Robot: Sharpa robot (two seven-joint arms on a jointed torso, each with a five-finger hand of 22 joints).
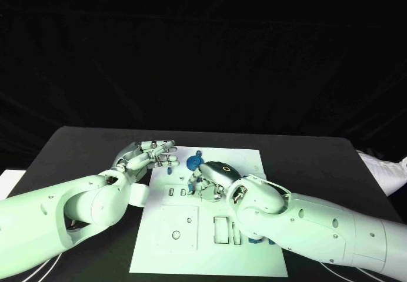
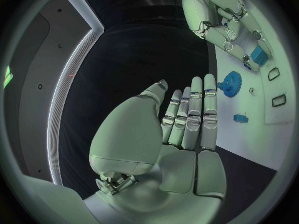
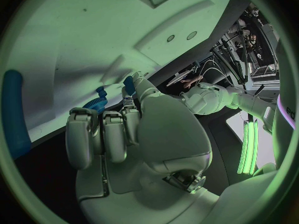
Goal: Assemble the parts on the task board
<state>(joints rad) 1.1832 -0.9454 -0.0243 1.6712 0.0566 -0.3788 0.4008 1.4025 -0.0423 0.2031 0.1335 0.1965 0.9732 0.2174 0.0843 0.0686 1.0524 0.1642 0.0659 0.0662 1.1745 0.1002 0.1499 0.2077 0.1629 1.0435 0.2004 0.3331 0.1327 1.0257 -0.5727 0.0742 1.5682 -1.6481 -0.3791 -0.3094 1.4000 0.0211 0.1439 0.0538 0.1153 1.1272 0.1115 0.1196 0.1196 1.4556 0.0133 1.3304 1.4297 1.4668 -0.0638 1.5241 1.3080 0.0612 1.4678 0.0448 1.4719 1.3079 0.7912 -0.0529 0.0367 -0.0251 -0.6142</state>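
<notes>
The white task board [image 1: 244,160] lies in the middle of the table. My right hand [image 1: 217,173] hovers low over the board's far half with its fingers curled in. Its fingertips pinch a small blue block [image 2: 258,55], also seen as the blue block [image 3: 129,84] in the right wrist view. A blue gear [image 1: 194,160] lies on the board just beyond that hand, between the two hands. My left hand [image 1: 149,154] sits at the board's far left corner, fingers [image 2: 194,115] straight, holding nothing. A small blue piece [image 2: 240,118] lies on the board near its fingertips.
Several empty cut-outs [image 1: 220,228] mark the near half of the board. Blue parts [image 1: 237,237] lie near my right forearm. A long blue part [image 3: 14,115] lies at the board's edge. Black table [image 1: 322,158] surrounds the board.
</notes>
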